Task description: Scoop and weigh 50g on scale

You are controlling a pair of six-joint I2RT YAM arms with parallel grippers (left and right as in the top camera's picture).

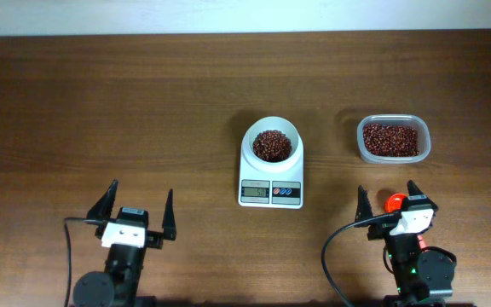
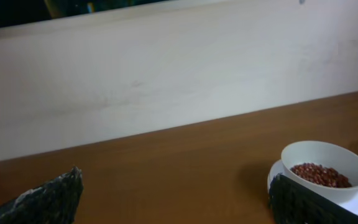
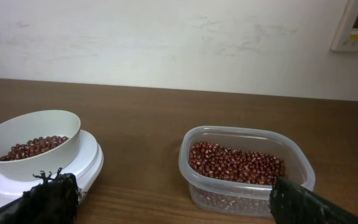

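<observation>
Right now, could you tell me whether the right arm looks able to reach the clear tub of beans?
Probably yes. The right gripper stands open just short of the tub, facing it, with only bare table between them. The scale sits off to its left, out of the path.

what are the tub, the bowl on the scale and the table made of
Tub: clear plastic, likely; the beans show through its wall.
Bowl: opaque white, smooth, probably plastic, maybe ceramic.
Table: brown wood or laminate, with visible grain.
</observation>
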